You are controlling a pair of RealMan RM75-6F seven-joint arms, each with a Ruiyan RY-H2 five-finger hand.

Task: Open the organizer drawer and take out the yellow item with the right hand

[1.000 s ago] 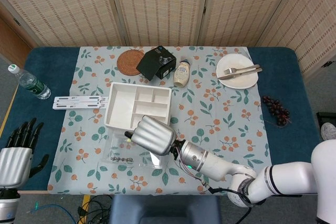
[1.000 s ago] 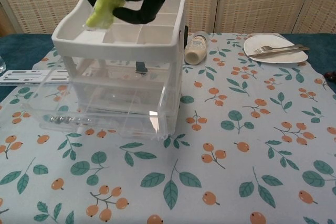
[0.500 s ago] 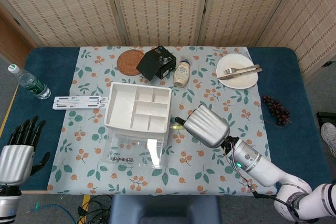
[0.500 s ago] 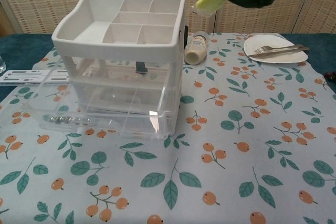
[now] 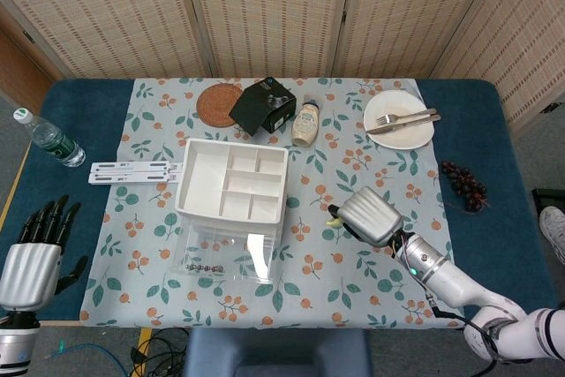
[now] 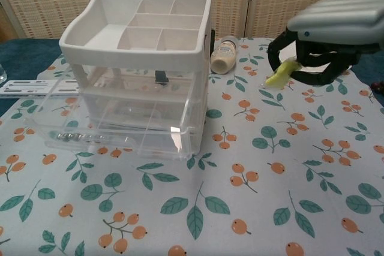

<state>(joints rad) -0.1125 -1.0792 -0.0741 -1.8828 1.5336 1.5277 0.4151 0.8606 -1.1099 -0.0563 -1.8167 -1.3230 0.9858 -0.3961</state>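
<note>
Organizer [image 6: 138, 70]: glossy clear plastic drawers, matt white top. Tablecloth [image 6: 270, 172]: printed cloth.

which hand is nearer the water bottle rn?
Left. The left hand hovers off the table's near-left edge, below the water bottle. The right hand, holding the yellow item, is over the table to the right of the organizer.

Both hands are built alike: the right hand [image 5: 371, 216] and left hand [image 5: 33, 249] have ribbed silver backs and black fingers [image 5: 48, 218]. A glossy white forearm [image 5: 459, 284] with a green light is seen.
</note>
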